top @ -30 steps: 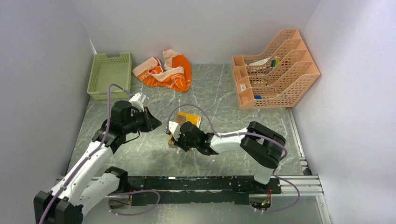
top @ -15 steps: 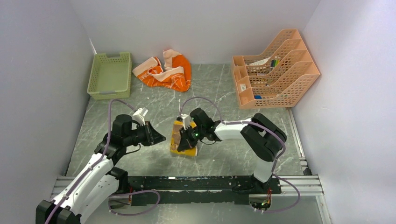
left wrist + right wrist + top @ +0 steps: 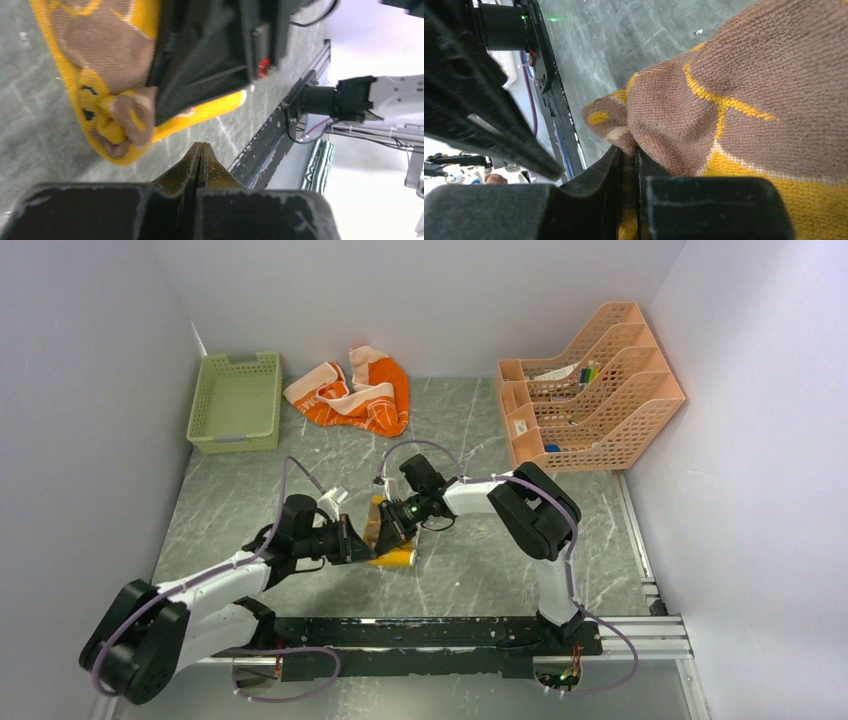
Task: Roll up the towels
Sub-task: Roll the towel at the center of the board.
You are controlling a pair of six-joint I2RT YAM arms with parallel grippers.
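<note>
Lower centre of top view: left gripper (image 3: 352, 540) closed on nothing, tip just beside yellow towel (image 3: 398, 557). Right gripper (image 3: 388, 528) pinching towel's lifted fold. Likely mid-roll. Next: left pins edge, right turns cloth over. Upper centre: orange towel (image 3: 358, 392) crumpled, not yet rolled.

Nothing is coming through as legible text in any of the views. The orange towel (image 3: 352, 392), lying crumpled at the back of the tabletop (image 3: 470, 570), is carrying white marks along its folds (possibly lettering, but too small and creased to make out). The peach file rack (image 3: 600, 380) is showing small pale patches (image 3: 520, 426) on the front lips of its compartments, and anything printed there is coming out too small to read. Close up, the mustard-yellow towel (image 3: 734, 100) is showing only a brown knitted figure crossed by yellow lines, with no readable letter or number on it.
</note>
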